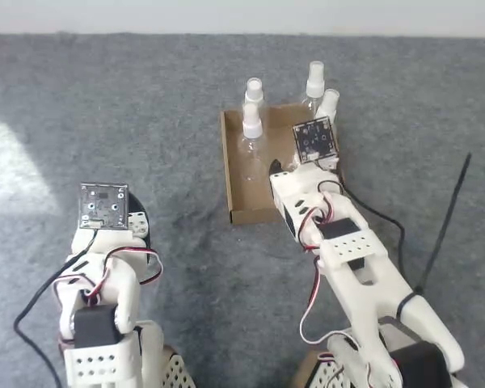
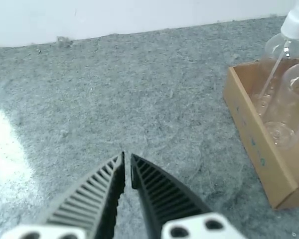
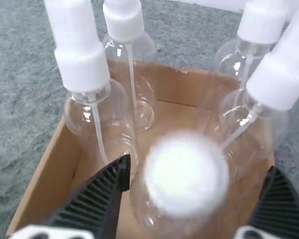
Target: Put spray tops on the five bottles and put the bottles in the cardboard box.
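Note:
Several clear bottles with white spray tops stand in the cardboard box (image 1: 233,166); two stand by its left wall (image 1: 251,128) and two at its far right corner (image 1: 326,105). My right gripper (image 3: 192,174) hangs open over the box, its fingers (image 3: 97,196) on either side of one more bottle's white spray top (image 3: 185,172), with gaps on both sides. My left gripper (image 2: 127,163) is shut and empty, low over the carpet to the left of the box (image 2: 254,149).
Grey carpet (image 1: 145,105) covers the table all round. A black cable (image 1: 444,226) runs along the right side by the right arm. A white wall (image 2: 139,15) borders the far edge.

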Controlling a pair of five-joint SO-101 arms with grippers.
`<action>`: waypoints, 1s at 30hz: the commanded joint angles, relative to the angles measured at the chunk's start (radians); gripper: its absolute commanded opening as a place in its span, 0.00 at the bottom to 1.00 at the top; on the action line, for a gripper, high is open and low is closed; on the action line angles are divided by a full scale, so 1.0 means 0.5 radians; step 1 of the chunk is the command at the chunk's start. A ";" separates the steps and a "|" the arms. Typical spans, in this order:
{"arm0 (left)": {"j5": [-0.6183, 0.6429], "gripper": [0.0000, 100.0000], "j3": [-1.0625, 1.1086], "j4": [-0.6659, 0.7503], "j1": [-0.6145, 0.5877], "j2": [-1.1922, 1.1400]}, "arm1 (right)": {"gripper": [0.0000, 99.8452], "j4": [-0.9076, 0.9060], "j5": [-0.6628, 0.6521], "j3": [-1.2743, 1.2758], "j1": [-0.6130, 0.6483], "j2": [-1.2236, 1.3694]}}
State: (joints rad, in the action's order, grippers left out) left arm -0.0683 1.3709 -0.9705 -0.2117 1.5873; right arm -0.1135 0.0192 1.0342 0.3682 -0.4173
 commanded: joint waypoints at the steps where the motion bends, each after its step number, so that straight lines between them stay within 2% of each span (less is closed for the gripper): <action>1: 0.018 0.01 -0.014 0.043 0.009 0.018 | 0.35 -0.118 0.003 -0.212 0.005 -0.029; 16: 0.018 0.01 -0.011 0.043 0.006 0.018 | 0.35 -0.222 0.000 -0.310 0.002 -0.161; 24: 0.018 0.01 -0.011 0.043 0.006 0.018 | 0.35 -0.855 0.000 -0.626 -0.014 -0.671; 30: 0.021 0.01 -0.011 0.049 -0.003 0.021 | 0.35 -1.603 0.003 -0.614 -0.026 -1.103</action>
State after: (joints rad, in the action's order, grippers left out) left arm -0.0667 1.3709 -0.9705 -0.2117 1.5873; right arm -0.6751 0.0192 0.7702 0.3682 -0.8163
